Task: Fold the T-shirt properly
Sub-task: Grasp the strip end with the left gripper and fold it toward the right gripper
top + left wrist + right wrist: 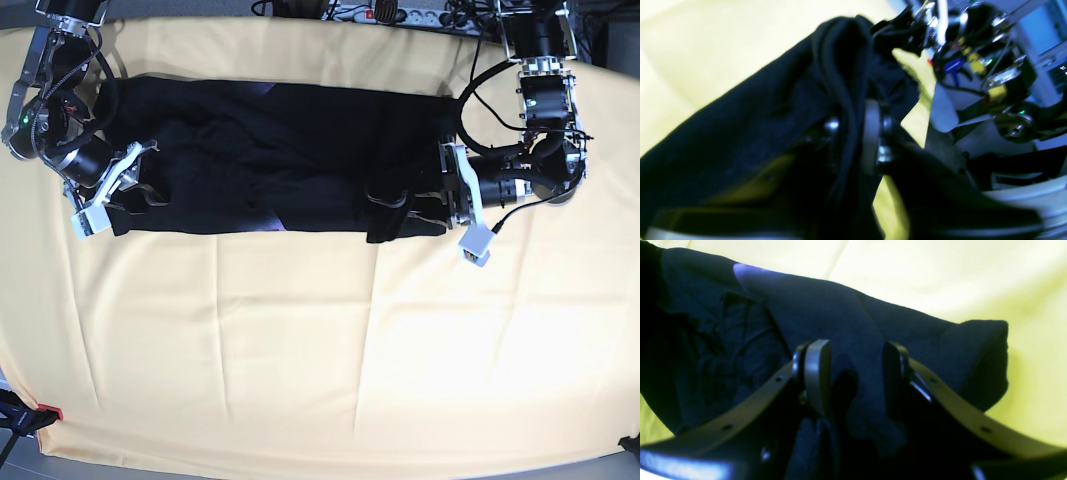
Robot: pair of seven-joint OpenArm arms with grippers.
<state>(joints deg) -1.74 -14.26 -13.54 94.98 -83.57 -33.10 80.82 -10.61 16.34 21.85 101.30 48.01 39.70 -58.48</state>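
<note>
Both grippers on T-shirt (270, 160): right gripper (853, 373) part-open, cloth between; left gripper (853, 133) unclear.

left hand (857, 133) blurred, T-shirt (290, 160) print hidden

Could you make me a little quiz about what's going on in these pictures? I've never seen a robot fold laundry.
1. True or false: the T-shirt lies stretched in a long band across the yellow cloth.
2. Which one is at the shirt's end on the base view's left side? A) the left end effector B) the right end effector C) neither
3. Fill in: the shirt's visible fabric is mostly ___.

Key: 1 true; 2 B; 3 black.
</note>
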